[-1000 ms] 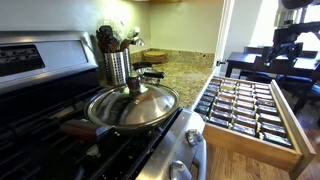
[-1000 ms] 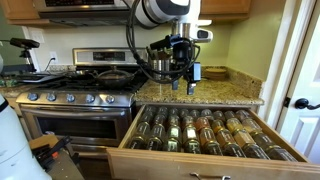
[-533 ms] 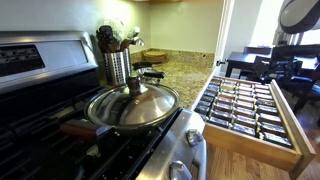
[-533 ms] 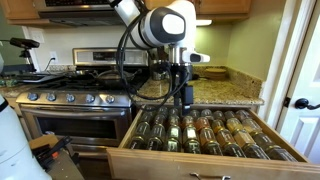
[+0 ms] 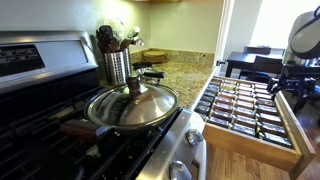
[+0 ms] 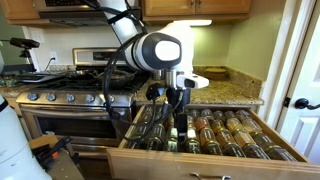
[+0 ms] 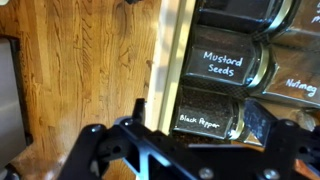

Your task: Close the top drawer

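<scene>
Open air above the jars (image 6: 215, 133) across the whole drawer (image 6: 190, 165), free for passing over. No gaps between jars, packed row on row up to the front rim (image 7: 168, 60). Bare floor (image 7: 80, 70) just outside that rim, open for coming down in front. Right over the rim, the tool (image 7: 178, 125), fingers spread, one side above floor, the other above jars. Hemmed at the back by the counter (image 6: 232, 97) edge, on one side by the stove (image 6: 70, 105), on the other by a door (image 6: 305, 60). Well apart on the stove, a lidded pan (image 5: 133, 105), out of the way.
</scene>
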Available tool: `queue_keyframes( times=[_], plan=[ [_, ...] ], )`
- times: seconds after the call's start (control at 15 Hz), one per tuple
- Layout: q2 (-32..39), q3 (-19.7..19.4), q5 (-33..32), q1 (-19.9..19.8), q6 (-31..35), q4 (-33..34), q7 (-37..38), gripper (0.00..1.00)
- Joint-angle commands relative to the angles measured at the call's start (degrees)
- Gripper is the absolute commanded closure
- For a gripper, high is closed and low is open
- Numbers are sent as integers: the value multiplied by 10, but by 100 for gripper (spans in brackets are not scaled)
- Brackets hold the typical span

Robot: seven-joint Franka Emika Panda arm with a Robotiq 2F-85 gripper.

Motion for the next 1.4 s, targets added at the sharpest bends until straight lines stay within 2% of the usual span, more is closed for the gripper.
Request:
queue_keyframes(
  times=[0.0, 0.4, 0.47, 0.73, 1.33],
  plan=[
    [-1, -28, -35, -1, 52, -38, 32, 0],
    [14, -41, -16, 3, 114, -60, 9, 0],
    [18, -41, -15, 7, 85, -41, 3, 0],
    [22, -42, -13, 8, 95, -44, 2, 0],
    [85, -26, 107, 10, 180, -43, -28, 0]
  ],
)
